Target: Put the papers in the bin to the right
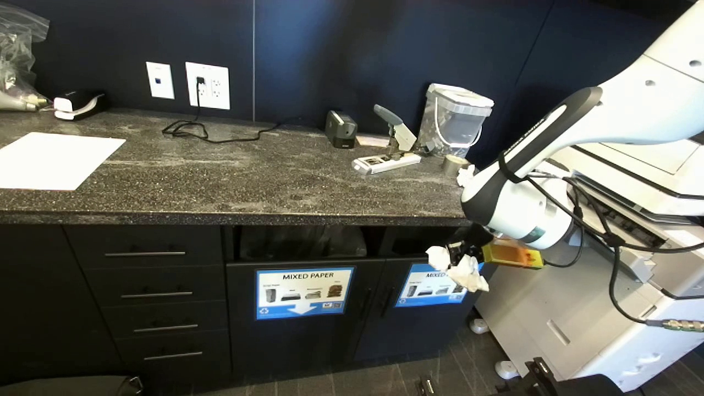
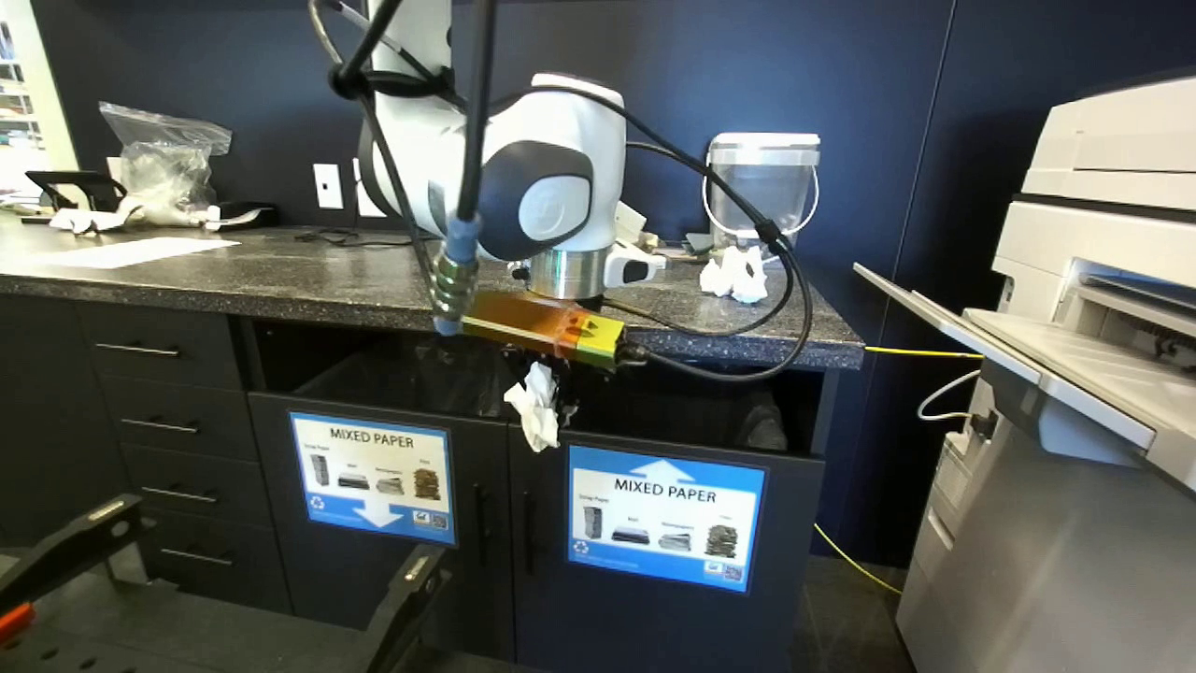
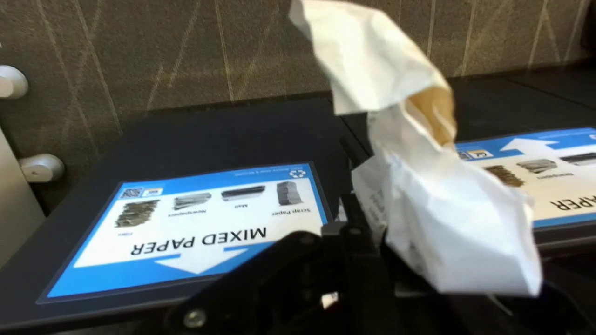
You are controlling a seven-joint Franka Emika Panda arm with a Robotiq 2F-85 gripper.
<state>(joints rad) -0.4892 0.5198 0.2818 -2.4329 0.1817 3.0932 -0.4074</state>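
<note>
Paper (image 3: 442, 214), white and crumpled, is clamped in my gripper (image 1: 455, 256) near the cabinet doors (image 2: 553, 598) marked MIXED PAPER, while another wad (image 2: 734, 275) lies on the countertop (image 1: 247, 176) near a tape roll (image 1: 454, 165).

You face dark speckled worktop (image 1: 247, 181). Toward left end, flat white sheet (image 1: 55, 162); behind it, by back edge, clear plastic bag (image 2: 173, 173). Black cord (image 1: 234, 141) trails from wall outlet (image 1: 209, 99) along back edge. Farther right you find black pencil sharpener (image 1: 341, 129) by that edge, then, slightly forward, grey-white stapler (image 1: 388, 163) with arm raised. Nearer right end, tape roll (image 1: 454, 165). Past that end, across gap, pale copier (image 2: 1103, 238).
</note>
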